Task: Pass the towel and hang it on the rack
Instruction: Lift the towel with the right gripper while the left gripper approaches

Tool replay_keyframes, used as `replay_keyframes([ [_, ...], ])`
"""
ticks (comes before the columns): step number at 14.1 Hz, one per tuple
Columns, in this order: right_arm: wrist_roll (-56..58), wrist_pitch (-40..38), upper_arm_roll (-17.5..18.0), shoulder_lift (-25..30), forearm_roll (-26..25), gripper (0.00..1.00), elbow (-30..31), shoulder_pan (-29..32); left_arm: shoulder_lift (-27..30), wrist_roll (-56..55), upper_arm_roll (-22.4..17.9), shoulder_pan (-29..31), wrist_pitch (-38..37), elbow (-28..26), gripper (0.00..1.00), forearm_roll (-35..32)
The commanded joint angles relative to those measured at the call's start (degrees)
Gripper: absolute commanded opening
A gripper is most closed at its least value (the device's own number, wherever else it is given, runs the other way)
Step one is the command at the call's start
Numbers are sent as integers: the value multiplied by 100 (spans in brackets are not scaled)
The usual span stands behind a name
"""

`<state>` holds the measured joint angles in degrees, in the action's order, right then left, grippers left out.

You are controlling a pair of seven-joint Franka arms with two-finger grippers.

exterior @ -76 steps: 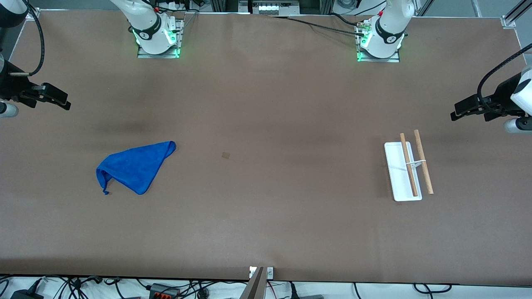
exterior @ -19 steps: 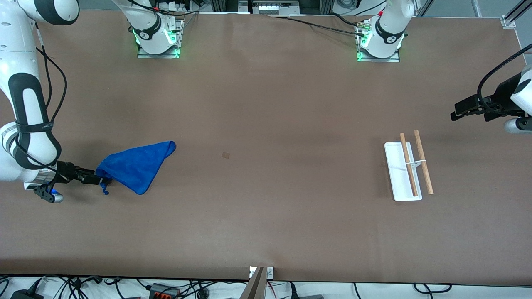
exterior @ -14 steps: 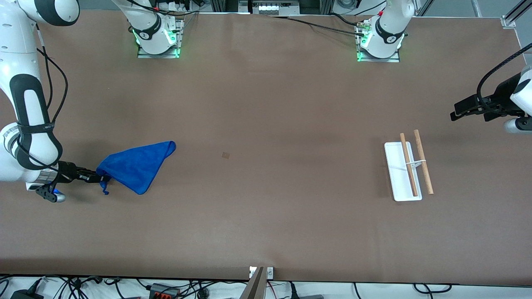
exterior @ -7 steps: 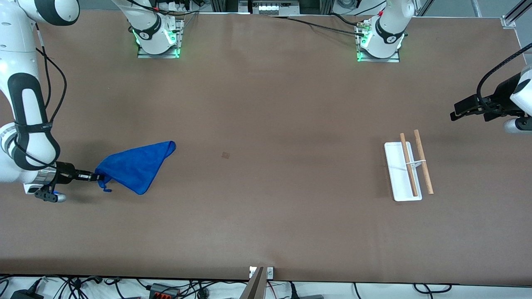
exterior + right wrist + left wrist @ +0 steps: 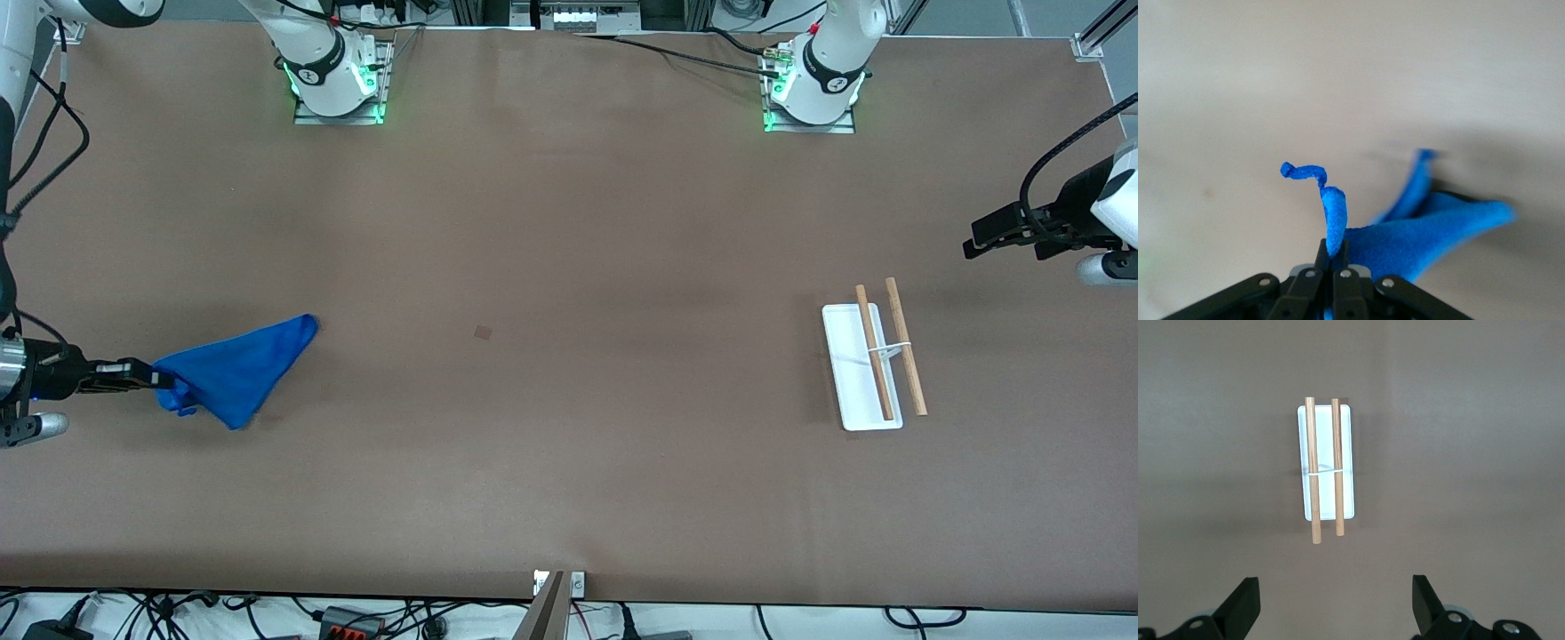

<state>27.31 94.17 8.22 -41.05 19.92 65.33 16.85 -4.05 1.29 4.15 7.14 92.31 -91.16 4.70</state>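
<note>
Brown tabletop (image 5: pixel 569 267): your right gripper (image 5: pixel 156 380), jaws clamped on towel (image 5: pixel 236 372) corner, has dragged it toward frame's left edge, partly lifted. Handover pending; left gripper (image 5: pixel 1336 610) waits agape above rack (image 5: pixel 861 366), right of frame.

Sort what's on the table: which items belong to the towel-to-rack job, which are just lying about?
In the job:
- towel, one corner pinched in the shut right gripper, at the right arm's end of the table
- rack, at the left arm's end, both rods bare
- left gripper, open, waiting near the rack

Lying about:
- small dark mark on the table, mid-table
</note>
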Motion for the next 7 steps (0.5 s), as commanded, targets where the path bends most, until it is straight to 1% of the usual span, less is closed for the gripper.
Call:
replay_keyframes([
  [1, 90, -136, 1046, 71, -6, 0, -152, -33, -61, 38, 7, 7, -125, 186, 100, 31],
  [2, 90, -83, 1416, 89, -23, 0, -161, -120, -61, 38, 7, 16, -125, 247, 100, 31],
  [3, 55, 30, 1646, 106, -67, 0, -161, -347, -70, 46, 7, 16, -134, 265, 100, 31],
  [5, -155, 609, 1771, 202, -59, 0, -161, -1022, -79, 46, 7, 16, -134, 274, 100, 31],
  [7, -715, 1153, 2086, 326, -33, 0, -161, -1533, -87, 46, 7, 16, -134, 274, 100, 31],
])
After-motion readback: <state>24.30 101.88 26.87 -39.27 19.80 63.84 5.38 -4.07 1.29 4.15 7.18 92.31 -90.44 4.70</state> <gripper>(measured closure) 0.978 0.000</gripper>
